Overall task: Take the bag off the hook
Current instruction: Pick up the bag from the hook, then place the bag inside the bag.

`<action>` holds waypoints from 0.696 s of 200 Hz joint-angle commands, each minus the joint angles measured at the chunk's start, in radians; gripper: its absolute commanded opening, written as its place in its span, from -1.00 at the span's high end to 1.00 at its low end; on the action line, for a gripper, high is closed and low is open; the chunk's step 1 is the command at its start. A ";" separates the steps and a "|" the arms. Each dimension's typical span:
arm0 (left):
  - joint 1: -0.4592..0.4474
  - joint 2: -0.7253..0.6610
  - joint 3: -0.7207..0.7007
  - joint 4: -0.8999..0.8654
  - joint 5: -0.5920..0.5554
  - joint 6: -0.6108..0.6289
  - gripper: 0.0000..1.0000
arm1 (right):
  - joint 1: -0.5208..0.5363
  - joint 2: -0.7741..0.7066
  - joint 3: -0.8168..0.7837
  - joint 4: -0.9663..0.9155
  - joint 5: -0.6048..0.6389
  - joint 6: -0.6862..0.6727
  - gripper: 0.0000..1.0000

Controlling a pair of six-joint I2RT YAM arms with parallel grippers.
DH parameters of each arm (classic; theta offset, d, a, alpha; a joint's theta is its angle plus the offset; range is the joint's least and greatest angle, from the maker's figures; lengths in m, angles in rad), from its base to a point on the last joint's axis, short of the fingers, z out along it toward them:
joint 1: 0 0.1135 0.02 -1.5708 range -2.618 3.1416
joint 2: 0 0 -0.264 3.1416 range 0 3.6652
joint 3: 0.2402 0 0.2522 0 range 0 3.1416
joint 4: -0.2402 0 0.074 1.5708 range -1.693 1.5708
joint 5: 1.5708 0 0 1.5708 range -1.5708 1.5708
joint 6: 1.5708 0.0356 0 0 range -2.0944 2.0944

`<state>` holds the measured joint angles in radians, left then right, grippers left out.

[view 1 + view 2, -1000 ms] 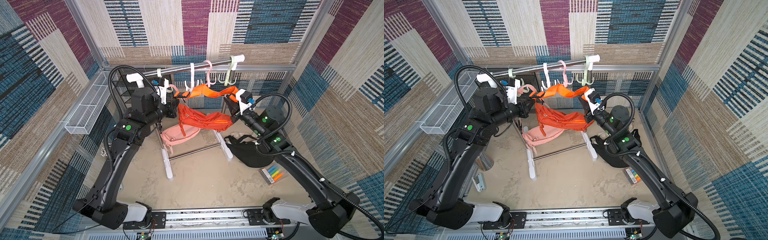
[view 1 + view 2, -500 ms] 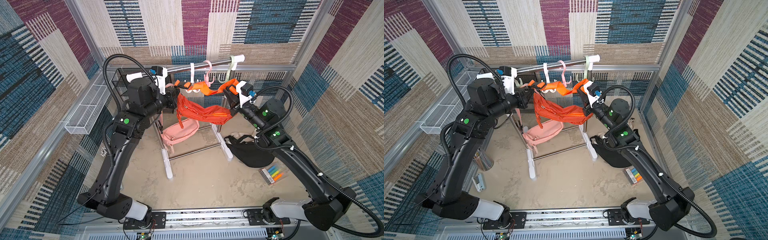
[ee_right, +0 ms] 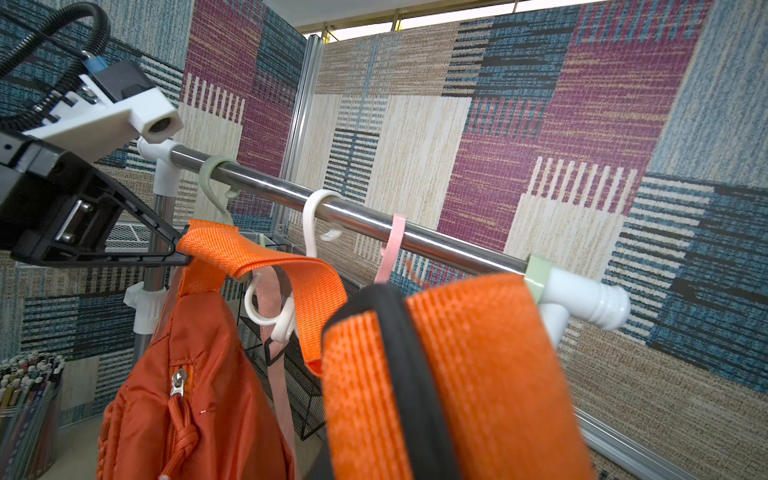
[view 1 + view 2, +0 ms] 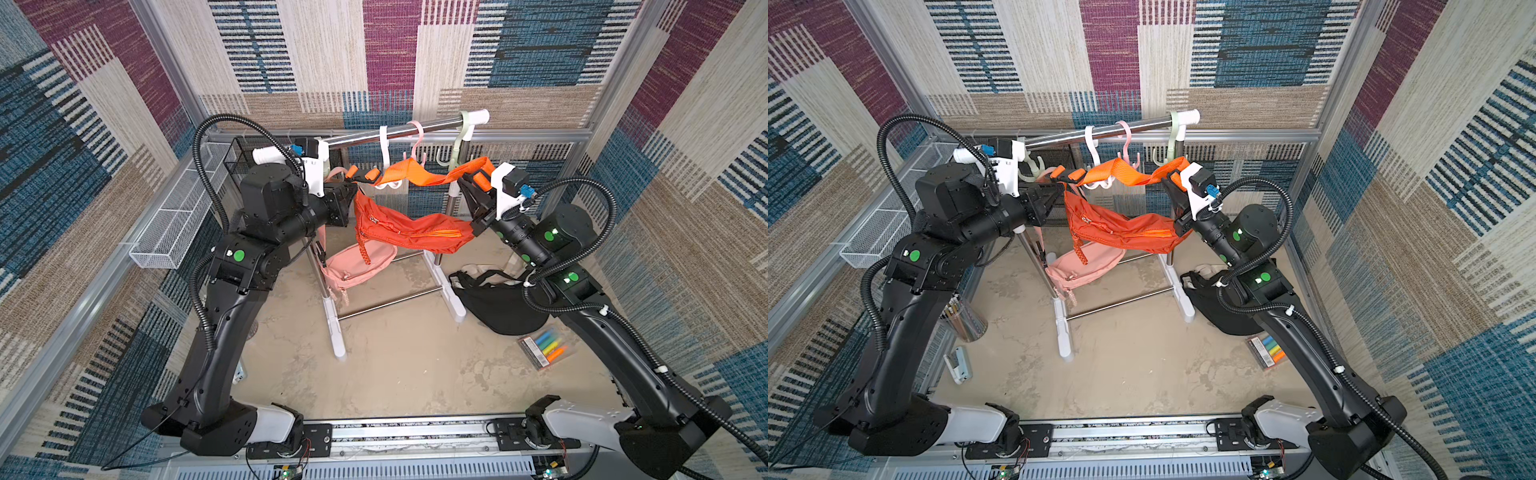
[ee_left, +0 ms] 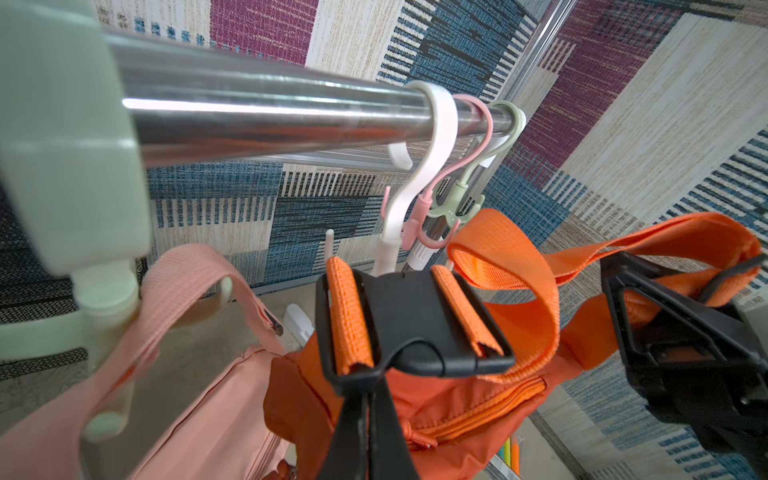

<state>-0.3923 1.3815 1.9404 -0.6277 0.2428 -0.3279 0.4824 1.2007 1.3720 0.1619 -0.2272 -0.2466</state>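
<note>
Around me stand woven patchwork wall panels (image 4: pixel 390 50) in maroon, blue and beige, framed by silver aluminium posts (image 4: pixel 170 62). My worktop (image 4: pixel 407 374), a mottled beige stone-like slab, is evenly lit. A white wire mesh tray (image 4: pixel 174 224) hangs along my left wall. A bright gap (image 3: pixel 415 18) shows above the panels.

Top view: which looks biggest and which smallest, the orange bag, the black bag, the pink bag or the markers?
1. The orange bag and black bag: about alike, and the orange one hangs nearer the camera, so unranked.
2. The pink bag, partly hidden behind the orange one.
3. The markers: smallest.
</note>
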 commanded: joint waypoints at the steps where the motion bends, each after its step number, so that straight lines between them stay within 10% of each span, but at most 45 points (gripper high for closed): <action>1: 0.002 -0.034 -0.037 0.042 0.034 -0.054 1.00 | 0.001 -0.030 -0.017 -0.041 -0.001 0.057 0.67; 139: 0.000 -0.227 -0.369 0.086 0.195 -0.168 1.00 | 0.001 -0.240 -0.141 -0.328 0.053 0.276 0.69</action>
<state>-0.3923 1.1797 1.6260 -0.5858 0.3729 -0.4461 0.4828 0.9913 1.2419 -0.0956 -0.2005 -0.0402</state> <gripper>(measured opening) 0.049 0.156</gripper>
